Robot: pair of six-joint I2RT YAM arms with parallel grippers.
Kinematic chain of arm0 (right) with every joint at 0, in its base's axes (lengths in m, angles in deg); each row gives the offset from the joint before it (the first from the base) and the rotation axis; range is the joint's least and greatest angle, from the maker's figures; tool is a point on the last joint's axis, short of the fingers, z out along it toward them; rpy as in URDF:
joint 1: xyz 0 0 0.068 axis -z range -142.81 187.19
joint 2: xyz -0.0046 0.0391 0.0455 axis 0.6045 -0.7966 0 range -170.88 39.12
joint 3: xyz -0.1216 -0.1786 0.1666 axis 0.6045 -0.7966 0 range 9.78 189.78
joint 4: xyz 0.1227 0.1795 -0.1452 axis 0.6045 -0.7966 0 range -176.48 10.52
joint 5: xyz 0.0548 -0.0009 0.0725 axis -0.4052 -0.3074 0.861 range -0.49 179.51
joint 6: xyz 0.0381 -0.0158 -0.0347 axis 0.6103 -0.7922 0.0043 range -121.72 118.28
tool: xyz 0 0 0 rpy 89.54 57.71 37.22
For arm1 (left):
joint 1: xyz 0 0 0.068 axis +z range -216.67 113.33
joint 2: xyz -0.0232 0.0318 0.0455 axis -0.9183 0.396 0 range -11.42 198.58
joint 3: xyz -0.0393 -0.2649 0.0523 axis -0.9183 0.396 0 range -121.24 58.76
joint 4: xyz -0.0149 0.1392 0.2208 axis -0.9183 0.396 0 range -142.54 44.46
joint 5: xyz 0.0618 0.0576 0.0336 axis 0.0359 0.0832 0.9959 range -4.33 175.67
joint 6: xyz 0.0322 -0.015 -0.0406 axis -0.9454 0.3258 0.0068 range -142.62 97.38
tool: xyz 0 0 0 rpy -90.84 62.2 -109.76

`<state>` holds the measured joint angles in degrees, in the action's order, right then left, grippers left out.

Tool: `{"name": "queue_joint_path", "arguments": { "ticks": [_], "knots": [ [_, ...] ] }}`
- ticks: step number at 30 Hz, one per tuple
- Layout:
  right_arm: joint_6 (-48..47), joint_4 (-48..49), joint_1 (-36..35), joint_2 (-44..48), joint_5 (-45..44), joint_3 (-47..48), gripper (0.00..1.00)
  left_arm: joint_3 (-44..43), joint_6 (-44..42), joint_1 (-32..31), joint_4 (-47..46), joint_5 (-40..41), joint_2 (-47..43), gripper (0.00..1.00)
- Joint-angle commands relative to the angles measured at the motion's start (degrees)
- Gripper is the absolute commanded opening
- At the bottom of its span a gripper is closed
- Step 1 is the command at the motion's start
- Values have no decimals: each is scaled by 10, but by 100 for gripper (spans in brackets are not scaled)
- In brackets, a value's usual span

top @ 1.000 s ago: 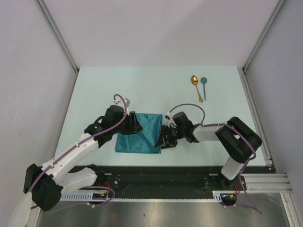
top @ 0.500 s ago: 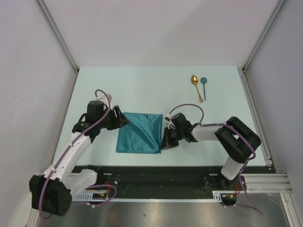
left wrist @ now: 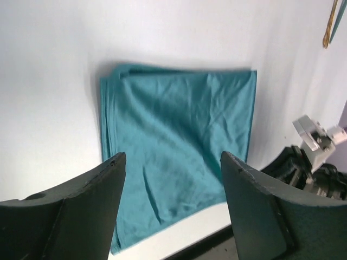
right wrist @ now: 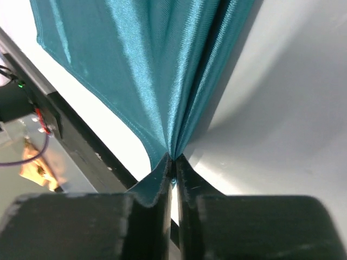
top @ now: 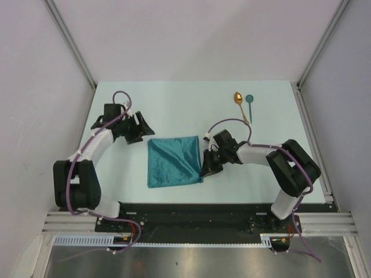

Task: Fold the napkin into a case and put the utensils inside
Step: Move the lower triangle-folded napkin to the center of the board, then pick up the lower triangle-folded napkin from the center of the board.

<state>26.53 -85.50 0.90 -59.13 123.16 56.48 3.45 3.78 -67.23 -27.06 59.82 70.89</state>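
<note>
Right end effector (right wrist: 172, 165) clamped on napkin's (top: 174, 161) right edge. Left end effector (top: 139, 130) spread apart, empty, beyond napkin's far-left corner. Spoons (top: 237, 97) far-right of napkin, nearer right arm.

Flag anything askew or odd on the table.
The napkin lies folded but slightly crooked, and its right edge is pinched in the shut right tool, pulling the cloth into raised pleats there. Nothing else stands out.
</note>
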Motion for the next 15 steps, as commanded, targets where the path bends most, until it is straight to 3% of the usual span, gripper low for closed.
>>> {"name": "queue_joint_path", "arguments": {
  "ticks": [1,3,4,7,8,11,15],
  "knots": [
    [-72,-68,11,-10,-5,53,24,-70,-57,3,20,10,64,74],
    [-76,-104,6,4,-50,86,39,-81,-63,3,28,26,104,68],
    [-78,-123,-10,10,-78,105,51,-84,-63,19,27,16,114,65],
    [-79,-204,-63,29,-238,182,67,-78,-56,20,12,20,128,59],
    [-76,-220,-81,29,-313,201,70,-77,-55,20,10,31,129,59],
    [-47,-270,-139,-2,-408,290,73,-86,-32,25,16,58,133,55],
    [36,-327,-200,-97,-471,413,75,-81,71,58,42,158,101,54]
  ]
}}
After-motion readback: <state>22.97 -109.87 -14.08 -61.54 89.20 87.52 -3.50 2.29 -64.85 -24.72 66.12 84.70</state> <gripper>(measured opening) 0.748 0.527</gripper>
